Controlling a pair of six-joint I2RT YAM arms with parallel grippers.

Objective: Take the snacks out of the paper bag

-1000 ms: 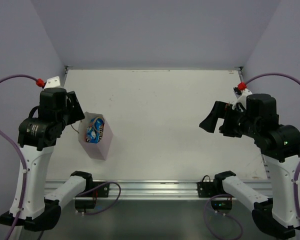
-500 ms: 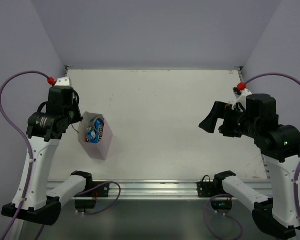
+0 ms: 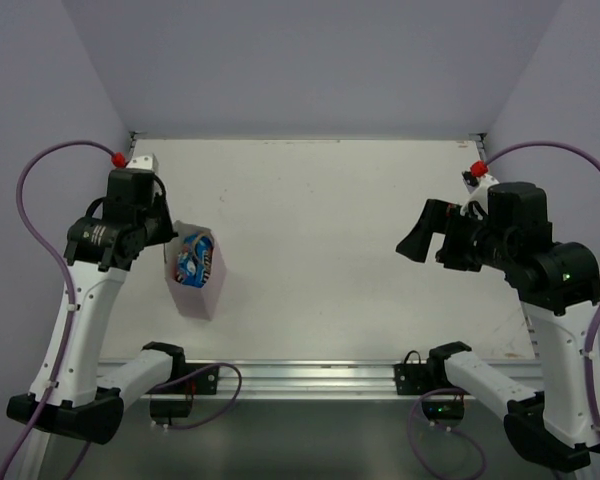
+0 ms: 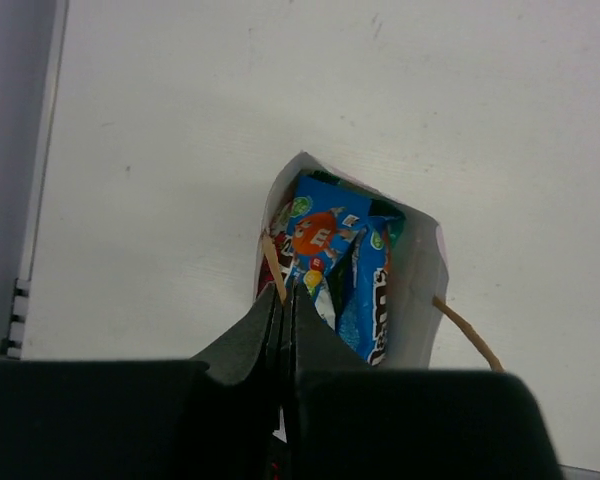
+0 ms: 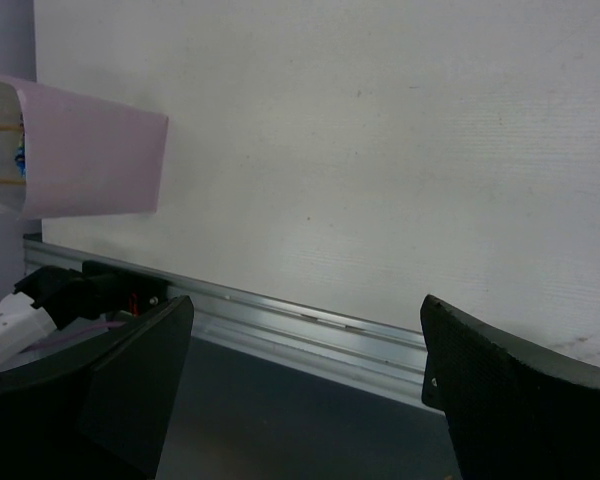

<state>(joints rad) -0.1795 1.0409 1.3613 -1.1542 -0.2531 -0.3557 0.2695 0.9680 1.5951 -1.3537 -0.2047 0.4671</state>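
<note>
The paper bag [image 3: 202,290] stands on the left of the white table, pale lilac, its open mouth leaning toward the left arm. Snacks [image 3: 190,258] fill it; a blue packet with colourful print [image 4: 325,240] lies on top. My left gripper [image 4: 285,292] is shut at the bag's near rim, with the near brown cord handle [image 4: 271,262] running in between its tips. The other handle [image 4: 465,330] hangs free on the right. In the top view that gripper [image 3: 166,243] sits at the bag's left edge. My right gripper [image 3: 418,243] hangs open over the right side, far from the bag [image 5: 90,165], nothing between its fingers [image 5: 306,300].
An aluminium rail [image 3: 310,372] runs along the table's near edge, with the arm bases and purple cables below it. Lilac walls close in the left, right and back sides.
The left arm swung in toward the bag and its jaws went from open to shut at the bag's rim. The bag's mouth shifted slightly. The right arm barely moved.
</note>
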